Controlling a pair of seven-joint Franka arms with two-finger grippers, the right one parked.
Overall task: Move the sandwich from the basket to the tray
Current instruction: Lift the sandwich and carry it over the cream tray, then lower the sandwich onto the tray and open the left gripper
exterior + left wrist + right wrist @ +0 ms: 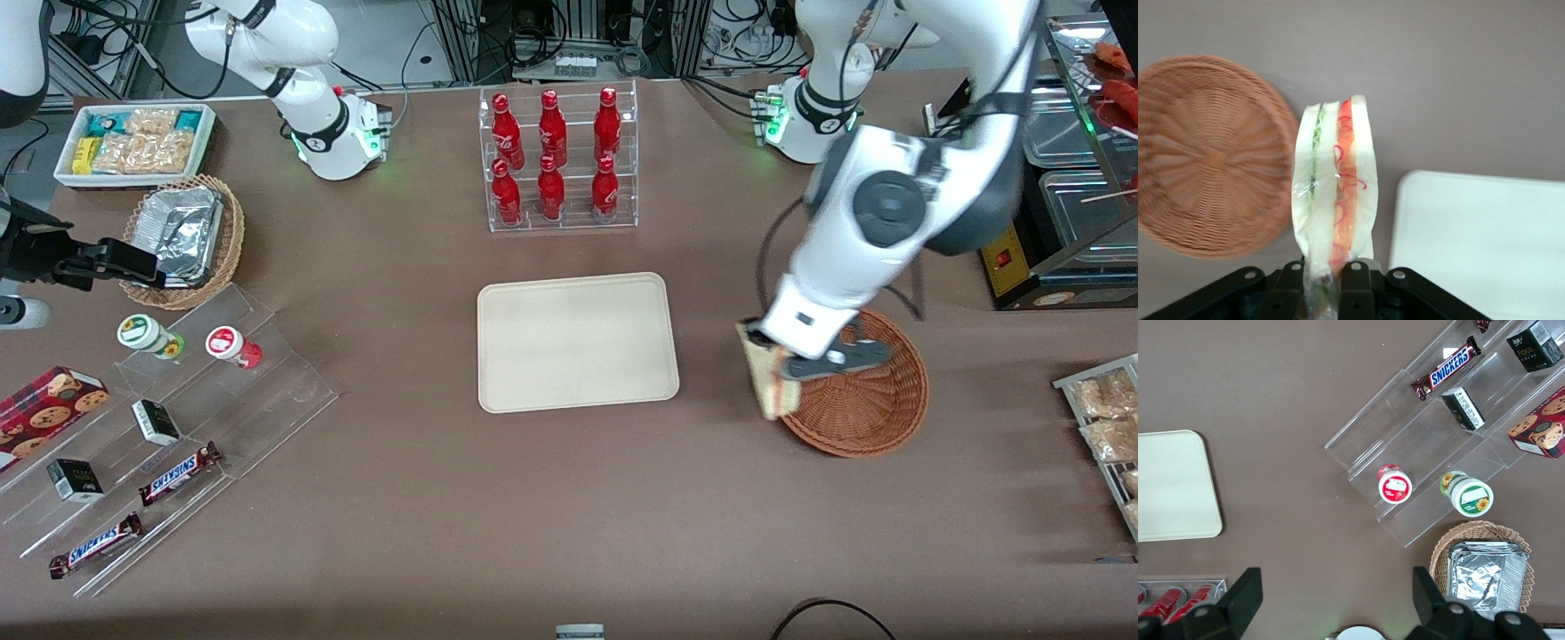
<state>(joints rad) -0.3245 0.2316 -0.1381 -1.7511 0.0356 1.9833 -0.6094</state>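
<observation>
My left gripper (782, 369) is shut on the clear-wrapped sandwich (766, 380), held in the air over the rim of the reddish-brown wicker basket (867, 409) on the side toward the tray. In the left wrist view the sandwich (1333, 200) stands on edge between the fingers (1355, 277), red and green filling showing, with the basket (1205, 157) empty beside it. The cream tray (576, 341) lies flat and bare mid-table, and its corner (1478, 240) appears beside the sandwich.
A clear rack of red bottles (556, 160) stands farther from the front camera than the tray. Toward the parked arm's end sit a foil-lined tan basket (182, 236), a white snack bin (135, 142) and clear stepped shelves (169, 427). Bagged snacks (1107, 418) lie toward the working arm's end.
</observation>
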